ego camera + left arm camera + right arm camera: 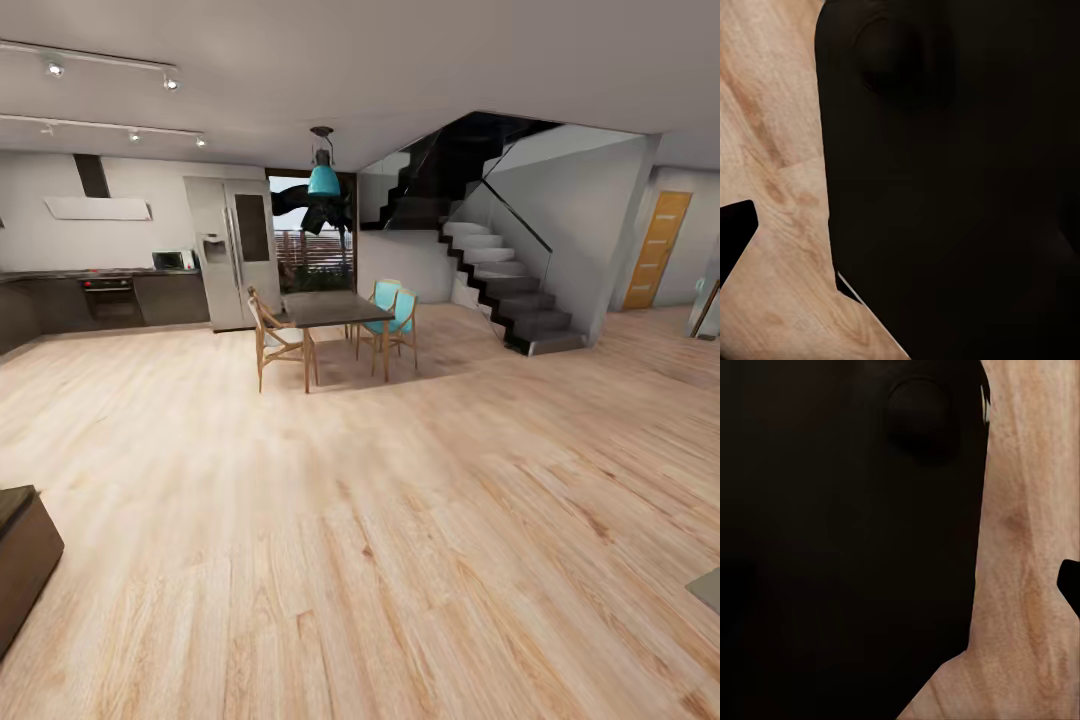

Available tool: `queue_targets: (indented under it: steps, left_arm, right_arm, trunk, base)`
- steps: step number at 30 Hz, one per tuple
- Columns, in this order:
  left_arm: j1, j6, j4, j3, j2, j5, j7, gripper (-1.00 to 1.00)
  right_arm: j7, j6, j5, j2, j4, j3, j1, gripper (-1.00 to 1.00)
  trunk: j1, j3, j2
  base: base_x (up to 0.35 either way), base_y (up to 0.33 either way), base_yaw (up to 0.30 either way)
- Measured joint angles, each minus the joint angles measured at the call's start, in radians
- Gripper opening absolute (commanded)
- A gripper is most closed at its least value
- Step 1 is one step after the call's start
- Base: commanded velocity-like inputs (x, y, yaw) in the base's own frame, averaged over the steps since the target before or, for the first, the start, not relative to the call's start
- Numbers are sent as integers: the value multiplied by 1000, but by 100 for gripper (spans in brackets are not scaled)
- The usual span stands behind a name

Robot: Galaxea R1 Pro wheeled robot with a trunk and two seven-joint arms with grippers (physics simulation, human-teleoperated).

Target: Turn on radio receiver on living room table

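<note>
The radio receiver and the low coffee table are out of view. The head view looks across a light wood floor [380, 520] toward a kitchen and dining area. In the left wrist view a dark robot body part [945, 195] blocks most of the picture, with wood floor [772, 150] beside it and a black wedge [735, 234] at the edge. The right wrist view is much the same: a dark body part [847, 547], floor [1027, 547] and a small black wedge [1069, 585]. Neither wrist view shows how the jaws stand.
A dark-topped dining table [330, 308] with wooden and teal chairs [398, 318] stands ahead under a teal pendant lamp [323, 180]. Behind are a fridge [235, 250] and kitchen counters [110, 298]; a staircase [505, 295] and an orange door [657, 250] lie right. A dark brown furniture corner [22, 560] sits near left.
</note>
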Motion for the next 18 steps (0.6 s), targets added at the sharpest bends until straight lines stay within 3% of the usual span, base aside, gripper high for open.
queue_targets:
  steps: [12, 18]
  left_arm:
    - [42, -21, 11, -5, -67, 1, -3, 100]
    - [43, -21, 11, -5, -76, 2, -3, 100]
  right_arm:
    - [-6, -5, 0, 66, 20, -1, -68, 100]
    - [-6, -6, 1, 64, 17, -1, -77, 100]
  trunk:
    - [0, 0, 0]
    - [0, 0, 0]
  base:
    - [0, 0, 0]
    - [0, 0, 0]
